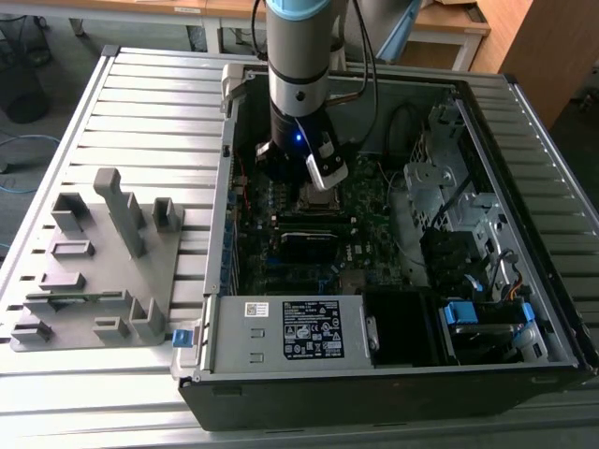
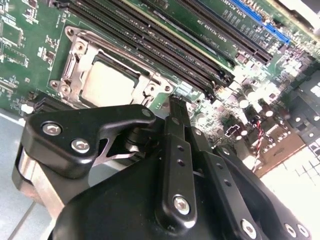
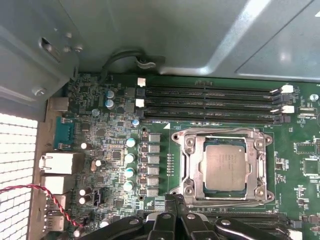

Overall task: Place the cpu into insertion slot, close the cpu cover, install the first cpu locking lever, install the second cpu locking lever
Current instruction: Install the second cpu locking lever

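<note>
Cpu (image 3: 226, 167), a small greyish-silver square chip, sits in the metal-rimmed insertion slot (image 3: 187, 160), just beyond the black tool (image 2: 172, 107), whose fingers seem clenched, apparently empty.

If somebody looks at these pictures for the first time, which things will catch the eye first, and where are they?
The silvery cpu stands out first: in both wrist views it sits in the insertion slot on the green motherboard, with the cpu cover closed around it. Next is the black gripper, hanging just above the board beside the socket. In the exterior view, the open computer case lies on a slatted table, with a grey fixture to the exterior view's left.
</note>
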`<state>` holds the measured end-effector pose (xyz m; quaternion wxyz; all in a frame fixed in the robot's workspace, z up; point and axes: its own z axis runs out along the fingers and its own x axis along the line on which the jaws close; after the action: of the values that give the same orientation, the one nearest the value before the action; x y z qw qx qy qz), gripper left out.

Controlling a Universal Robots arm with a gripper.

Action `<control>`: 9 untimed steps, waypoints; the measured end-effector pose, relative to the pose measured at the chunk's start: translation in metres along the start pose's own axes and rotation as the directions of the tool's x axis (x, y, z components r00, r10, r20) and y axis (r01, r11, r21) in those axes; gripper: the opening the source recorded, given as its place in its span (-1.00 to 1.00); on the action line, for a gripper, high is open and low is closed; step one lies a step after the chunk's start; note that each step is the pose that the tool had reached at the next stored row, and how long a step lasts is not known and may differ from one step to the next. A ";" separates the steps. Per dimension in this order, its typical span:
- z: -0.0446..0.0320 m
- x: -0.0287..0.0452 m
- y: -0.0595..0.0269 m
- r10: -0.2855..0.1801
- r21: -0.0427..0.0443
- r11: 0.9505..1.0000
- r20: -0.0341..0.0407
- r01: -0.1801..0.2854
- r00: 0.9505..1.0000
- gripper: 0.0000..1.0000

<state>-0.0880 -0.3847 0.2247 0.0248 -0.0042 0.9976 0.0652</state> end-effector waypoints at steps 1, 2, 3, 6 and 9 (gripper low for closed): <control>0.0000 -0.0016 0.0000 0.000 0.000 1.000 0.000 0.000 1.000 -0.79; 0.0002 -0.0038 -0.0001 0.000 0.000 1.000 0.000 0.000 1.000 -0.79; 0.0003 -0.0067 -0.0001 0.000 0.000 1.000 0.000 0.000 1.000 -0.79; 0.0011 -0.0176 -0.0003 0.000 0.000 1.000 0.000 0.000 1.000 -0.79; 0.0019 -0.0288 -0.0004 0.000 0.000 1.000 0.000 0.000 1.000 -0.79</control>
<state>-0.0591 -0.3847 0.2241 0.0248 -0.0040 0.9976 0.0652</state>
